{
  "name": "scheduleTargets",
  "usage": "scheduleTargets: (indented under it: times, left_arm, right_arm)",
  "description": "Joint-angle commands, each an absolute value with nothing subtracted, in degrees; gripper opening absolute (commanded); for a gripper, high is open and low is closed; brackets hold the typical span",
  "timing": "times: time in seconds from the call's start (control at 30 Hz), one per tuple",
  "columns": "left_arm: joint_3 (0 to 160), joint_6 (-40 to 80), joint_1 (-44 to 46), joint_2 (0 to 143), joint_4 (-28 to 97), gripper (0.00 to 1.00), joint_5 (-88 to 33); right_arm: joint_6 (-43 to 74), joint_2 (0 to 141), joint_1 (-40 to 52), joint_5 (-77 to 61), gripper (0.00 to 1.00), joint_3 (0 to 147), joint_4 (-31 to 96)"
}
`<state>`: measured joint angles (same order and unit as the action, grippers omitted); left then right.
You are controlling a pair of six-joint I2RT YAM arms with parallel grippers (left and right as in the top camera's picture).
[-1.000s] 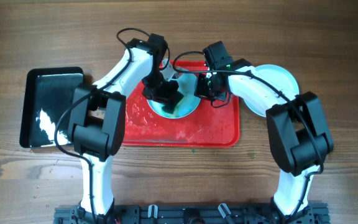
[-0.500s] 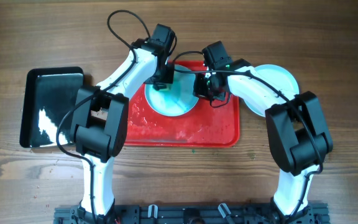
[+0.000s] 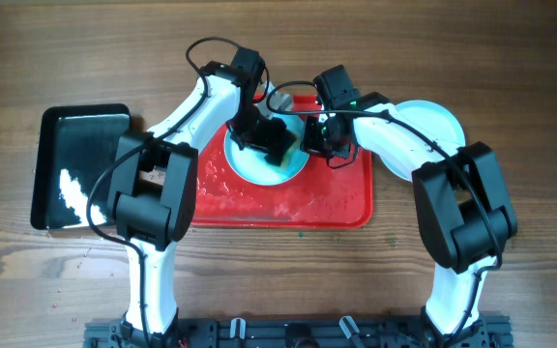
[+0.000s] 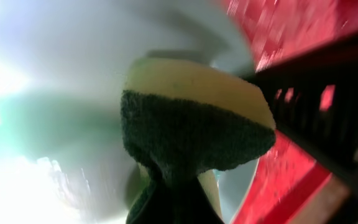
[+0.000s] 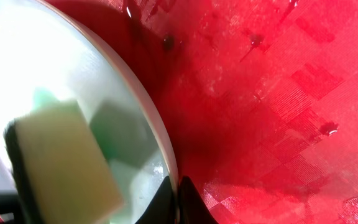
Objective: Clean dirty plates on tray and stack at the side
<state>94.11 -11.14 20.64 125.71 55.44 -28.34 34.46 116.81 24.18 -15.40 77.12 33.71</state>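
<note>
A pale turquoise plate (image 3: 248,166) lies on the red tray (image 3: 341,198). My left gripper (image 3: 262,133) is shut on a sponge (image 3: 280,143) with a yellow body and a dark green scouring face, and presses it onto the plate's right half. The left wrist view shows the sponge (image 4: 191,124) on the wet plate (image 4: 55,93). My right gripper (image 3: 310,135) is shut on the plate's right rim. In the right wrist view its jaws (image 5: 176,200) pinch the rim of the plate (image 5: 73,62), with the sponge (image 5: 67,168) beside them.
A pale plate (image 3: 433,121) lies on the table right of the tray, partly under my right arm. A black tray (image 3: 75,164) sits at the left. The red tray's floor (image 5: 278,112) is wet with droplets. Both arms crowd the tray's back half.
My left gripper has moved the sponge from the plate's front middle to its back rim, then back down to its right half. The right gripper has stayed shut on the rim.
</note>
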Motion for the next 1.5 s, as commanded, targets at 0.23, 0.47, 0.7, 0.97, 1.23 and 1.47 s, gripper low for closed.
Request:
scheduleTargets:
  times: [0.23, 0.47, 0.7, 0.97, 1.23, 1.47]
  left_arm:
    - [94.0, 13.3, 20.7, 126.8, 46.3, 0.04, 18.3]
    - [94.0, 12.5, 20.6, 126.8, 58.3, 0.04, -6.0]
    - [94.0, -8.8, 20.7, 126.8, 62.3, 0.04, -37.9]
    - [99.9, 8.0, 14.2, 126.5, 55.4, 0.04, -22.5]
    - [108.9, 7.9, 4.6, 122.4, 62.5, 0.04, -21.0]
    - [107.8, 8.0, 5.3, 122.6, 63.2, 0.04, -17.6]
  right_arm:
    - [34.5, 116.9, 23.9, -15.3, 0.04, 77.2, 33.5]
    - [34.5, 116.9, 23.9, -15.3, 0.04, 77.2, 33.4]
    - [34.5, 116.9, 23.9, -15.5, 0.04, 77.2, 33.4]
    - [34.4, 116.9, 23.9, -15.5, 0.04, 77.2, 33.5]
    - [37.2, 116.9, 24.9, -13.7, 0.05, 77.2, 30.5]
    - [37.7, 117.6, 26.7, -10.3, 0.08, 77.2, 28.2]
